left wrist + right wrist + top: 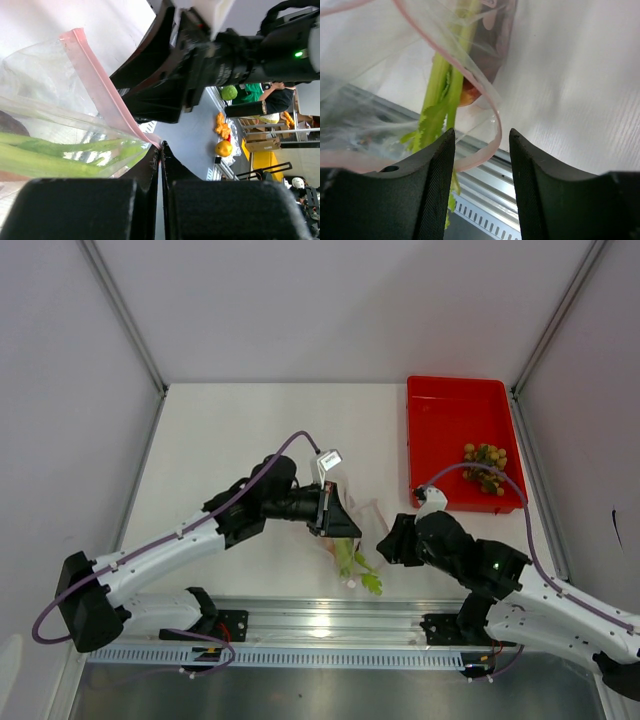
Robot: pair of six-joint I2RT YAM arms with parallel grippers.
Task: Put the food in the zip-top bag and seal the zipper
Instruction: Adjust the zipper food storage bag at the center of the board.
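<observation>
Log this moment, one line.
left gripper: shut on clear plastic bag | right gripper: open | green stalk: partly in bag | yellow-green grapes: in red tray

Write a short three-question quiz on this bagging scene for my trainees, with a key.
1. True or false: the grapes lie inside the zip-top bag.
2. What does the left pincer pinch? A: the bag's pink zipper strip. B: the grapes. C: nothing.
3. Fill in: the jaws of the right pincer stand ____ (open or shut).

Key:
1. False. They lie in the red tray.
2. A.
3. Open.
</observation>
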